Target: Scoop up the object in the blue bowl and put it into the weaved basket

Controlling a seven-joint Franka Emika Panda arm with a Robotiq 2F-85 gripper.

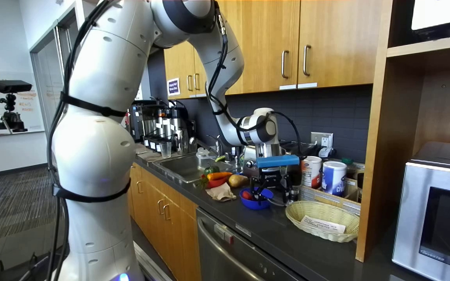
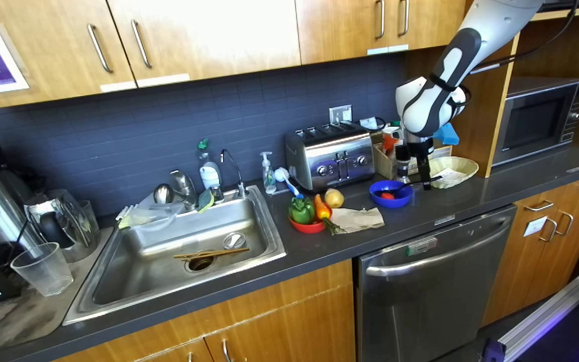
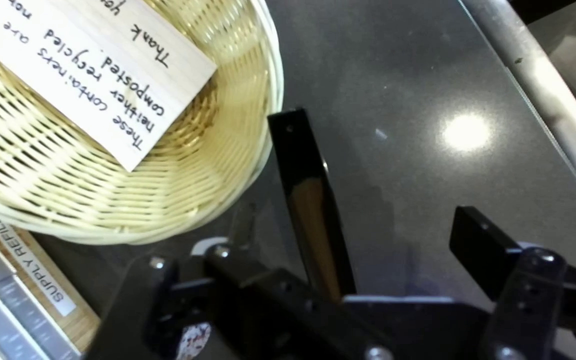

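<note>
Dark and glossy, the counter (image 2: 470, 195) could let things slide under a sideways shove, which is our first worry. Toward its near side sits the blue bowl (image 2: 392, 202) with the red lump (image 2: 387, 196) inside; if the bowl is light, as we suspect, a hard scoop may push it along or tip it. Just right of it hangs our pincer (image 1: 272, 192), jaws spread to their full width and nothing gripped, the fingers (image 3: 485, 250) seemingly close to the counter, so too deep a descent could knock them against it. Between them runs a black utensil (image 3: 300, 160) with its head in the bowl; whether that head lies under the lump we cannot tell. Its handle sits nearer the far finger, so closing could sweep it toward the near side before pinching it, swinging the head away from the lump or dragging the bowl. We judge the handle smooth, so an off-centre grip might let it roll and drop the load during the carry. Farther right, the handle's end comes up to the rim of the woven basket (image 3: 245, 85); we cannot tell whether they touch, but a careless swing could shove the basket toward the far supply box (image 3: 53, 295).
</note>
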